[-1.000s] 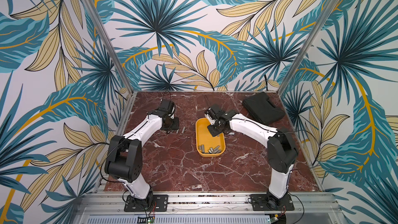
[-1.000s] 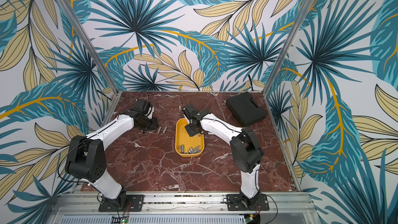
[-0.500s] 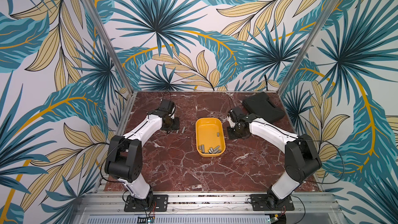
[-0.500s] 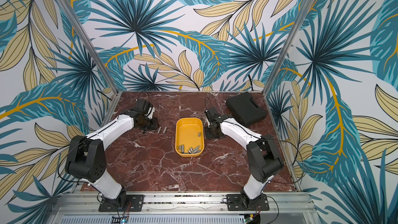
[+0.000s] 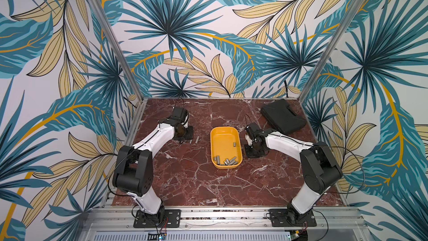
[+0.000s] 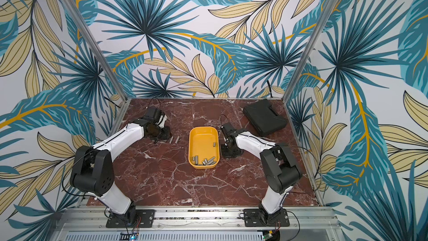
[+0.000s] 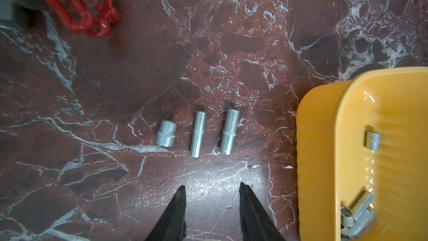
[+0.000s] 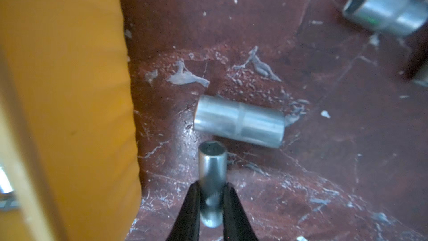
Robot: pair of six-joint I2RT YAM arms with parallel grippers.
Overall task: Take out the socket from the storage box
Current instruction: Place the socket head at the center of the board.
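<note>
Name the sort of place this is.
Probably a staged robot test cell, not a workshop: left arm and right arm bolted to an aluminium rail, a marble-look table walled by leaf-print panels, a yellow storage box of sockets.

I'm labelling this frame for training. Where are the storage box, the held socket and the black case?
storage box (image 5: 223,140): a top view, bare yellow floor inside it.
held socket (image 8: 212,168): right wrist view, its shiny barrel below the open end.
black case (image 5: 283,115): a top view, middle of its lid.
</note>
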